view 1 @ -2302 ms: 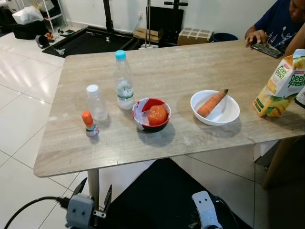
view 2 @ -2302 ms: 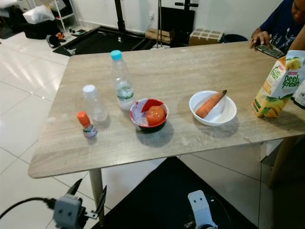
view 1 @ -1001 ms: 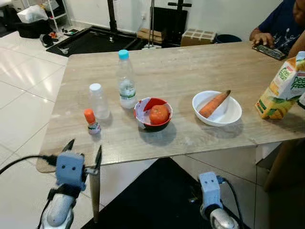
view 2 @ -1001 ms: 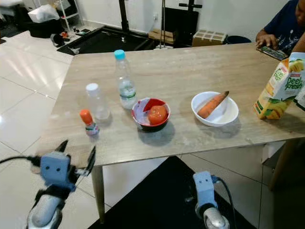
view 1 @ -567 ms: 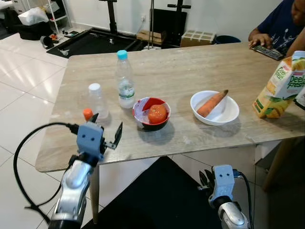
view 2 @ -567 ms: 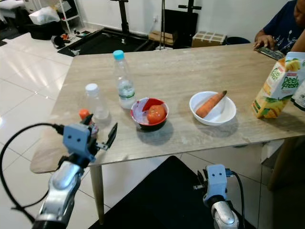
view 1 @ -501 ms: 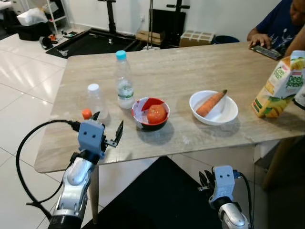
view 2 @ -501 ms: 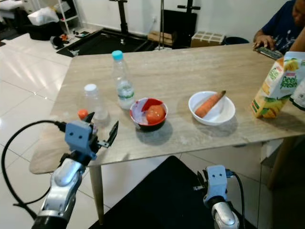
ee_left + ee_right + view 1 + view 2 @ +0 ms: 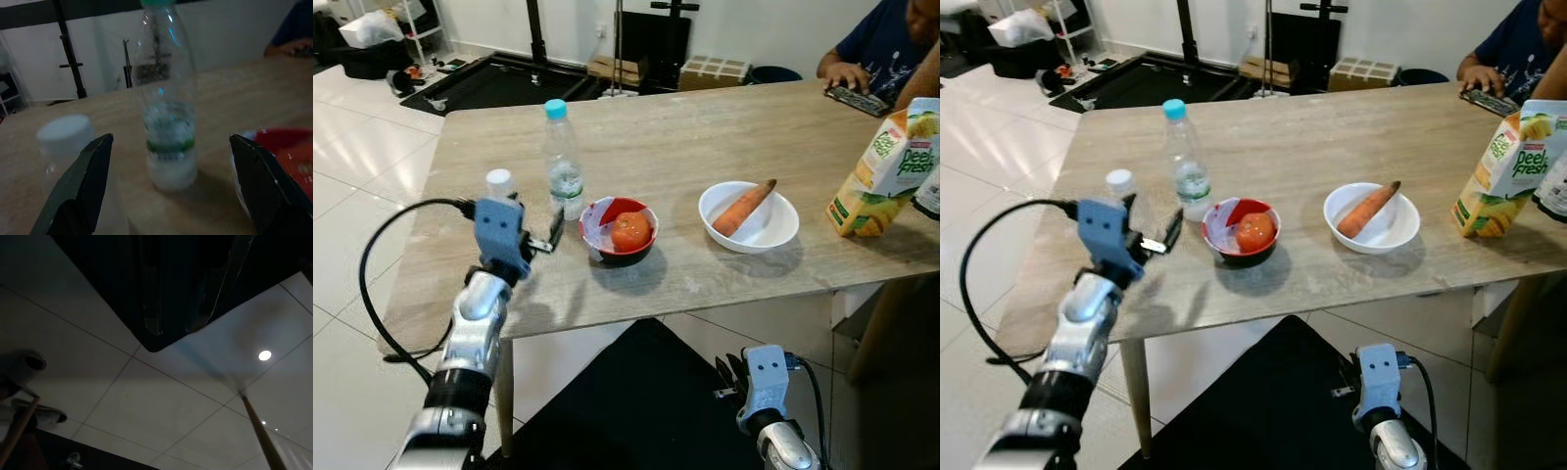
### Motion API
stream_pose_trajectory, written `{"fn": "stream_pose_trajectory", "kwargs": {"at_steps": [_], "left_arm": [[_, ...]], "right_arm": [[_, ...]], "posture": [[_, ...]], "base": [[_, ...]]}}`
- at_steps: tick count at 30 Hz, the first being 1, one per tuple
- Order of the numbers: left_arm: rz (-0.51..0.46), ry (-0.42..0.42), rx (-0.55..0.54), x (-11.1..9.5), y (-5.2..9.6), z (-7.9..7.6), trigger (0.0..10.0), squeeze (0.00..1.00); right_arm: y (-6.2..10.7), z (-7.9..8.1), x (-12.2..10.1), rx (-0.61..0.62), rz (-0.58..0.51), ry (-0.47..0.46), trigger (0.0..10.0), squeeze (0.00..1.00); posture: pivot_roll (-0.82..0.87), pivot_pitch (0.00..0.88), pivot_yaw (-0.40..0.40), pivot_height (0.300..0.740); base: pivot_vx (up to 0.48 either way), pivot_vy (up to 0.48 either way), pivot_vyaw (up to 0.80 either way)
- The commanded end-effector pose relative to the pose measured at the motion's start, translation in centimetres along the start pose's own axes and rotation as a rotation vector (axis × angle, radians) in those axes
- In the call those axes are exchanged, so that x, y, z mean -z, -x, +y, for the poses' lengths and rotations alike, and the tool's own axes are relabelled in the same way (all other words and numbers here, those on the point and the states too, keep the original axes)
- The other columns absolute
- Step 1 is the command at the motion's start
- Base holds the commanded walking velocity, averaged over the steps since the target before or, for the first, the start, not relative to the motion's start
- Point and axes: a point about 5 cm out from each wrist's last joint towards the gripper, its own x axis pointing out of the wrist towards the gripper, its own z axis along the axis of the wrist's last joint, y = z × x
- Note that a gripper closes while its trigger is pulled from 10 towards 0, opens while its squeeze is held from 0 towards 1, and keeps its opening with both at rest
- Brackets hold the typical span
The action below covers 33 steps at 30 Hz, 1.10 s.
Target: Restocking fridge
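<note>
The left gripper (image 9: pixel 530 238), fingers spread wide, hovers over the table's (image 9: pixel 666 147) near-left part by the small white-capped bottle, apparently reaching for it; next it must advance and close around the bottle.

Home: dining table (image 9: pixel 705 137), tiled floor (image 9: pixel 352 166)

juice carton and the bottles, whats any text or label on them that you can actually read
"Deel fresh" as it reads, on the juice carton.
Tall water bottle: the label's print is too small to read.
Small white-capped bottle: no readable text.
</note>
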Motion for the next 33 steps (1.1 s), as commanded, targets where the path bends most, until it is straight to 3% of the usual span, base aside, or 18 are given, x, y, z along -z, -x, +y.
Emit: {"fn": "stream_pose_trajectory", "kwargs": {"at_steps": [1,7,13,15,16,28,33], "left_arm": [[0.011,0.012,-0.012,0.1,-0.2,1.1,10.0,0.0],[0.031,0.061,-0.023,0.2,-1.1,1.9,10.0,0.0],[0.058,0.099,-0.003,0.7,-1.4,2.4,10.0,0.0],[0.06,0.1,-0.003,0.7,-1.5,2.5,10.0,0.0],[0.071,0.106,0.01,0.9,-1.6,2.3,10.0,0.0],[0.09,0.102,0.106,1.3,-2.1,1.2,10.0,0.0],[0.048,0.128,0.191,0.8,-2.4,0.1,10.0,0.0]], "right_arm": [[0.5,-0.6,0.3,0.014,0.005,-0.002,10.0,0.0],[1.8,-2.2,0.0,0.015,-0.051,-0.012,10.0,0.0],[4.6,-3.4,-1.5,-0.148,-0.171,0.02,10.0,0.0],[4.9,-3.4,-1.7,-0.165,-0.181,0.021,10.0,0.0],[5.5,-3.4,-3.1,-0.203,-0.241,-0.001,10.0,0.0],[6.3,-2.2,-5.8,-0.305,-0.324,-0.023,10.0,0.0],[6.1,-1.9,-7.1,-0.321,-0.355,-0.056,10.0,0.0]], "posture": [[-0.15,0.147,0.029,0.74],[-0.15,0.153,0.029,0.74],[-0.16,0.161,0.042,0.74],[-0.16,0.161,0.042,0.74],[-0.16,0.163,0.049,0.74],[-0.16,0.16,0.057,0.74],[-0.16,0.159,0.056,0.74]], "base": [[0.0,0.0,0.0],[0.0,0.0,0.0],[0.0,0.0,0.0],[0.0,0.0,0.0],[0.0,0.0,0.0],[0.0,0.0,0.0],[0.0,0.0,0.0]]}}
